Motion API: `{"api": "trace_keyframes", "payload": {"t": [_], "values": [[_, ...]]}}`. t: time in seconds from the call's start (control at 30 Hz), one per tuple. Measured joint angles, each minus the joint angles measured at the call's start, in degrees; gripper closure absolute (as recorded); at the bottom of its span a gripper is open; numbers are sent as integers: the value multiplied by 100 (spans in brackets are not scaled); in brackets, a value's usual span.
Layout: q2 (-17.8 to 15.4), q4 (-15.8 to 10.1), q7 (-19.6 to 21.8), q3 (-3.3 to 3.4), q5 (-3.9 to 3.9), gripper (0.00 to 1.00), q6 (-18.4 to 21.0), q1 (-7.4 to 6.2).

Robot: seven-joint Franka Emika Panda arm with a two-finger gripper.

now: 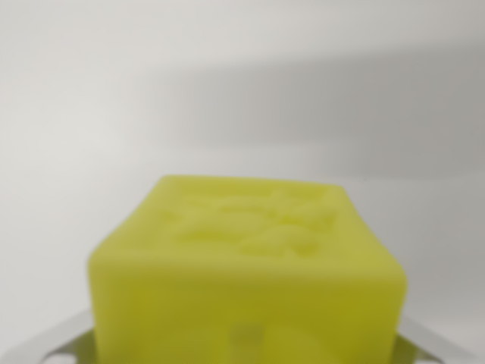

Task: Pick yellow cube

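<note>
One yellow cube [246, 280] fills the lower middle of the wrist view, very close to the lens and out of focus. Its top face carries a raised or pressed pattern, a tangle of soft ridges that may be a figure or a letter, but the blur makes it unreadable, and no brand, label or writing can be made out anywhere else. The cube's upper edges are rounded; the far edge runs almost level across the view, while the near face drops out of the bottom of the picture. At the bottom corners, on either side of the cube, pale grey metal-looking pieces show, one at the wrist view's left [53, 345] and one at the wrist view's right [432, 345]; they seem to be parts of the gripper, sitting just beside the cube's lower sides, yet whether they press on it cannot be told, nor whether the jaws are spread or closed. Around and beyond the cube lies a plain white surface [227, 91], bare to the top edge, crossed by a broad soft grey shadow [326, 106] in the upper right half.
</note>
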State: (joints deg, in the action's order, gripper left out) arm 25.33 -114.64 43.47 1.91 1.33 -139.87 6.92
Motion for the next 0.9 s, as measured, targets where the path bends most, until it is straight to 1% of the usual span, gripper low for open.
{"api": "trace_keyframes", "payload": {"t": [0.9], "values": [[-660, 130, 28, 0, -45, 100, 794, 4]]}}
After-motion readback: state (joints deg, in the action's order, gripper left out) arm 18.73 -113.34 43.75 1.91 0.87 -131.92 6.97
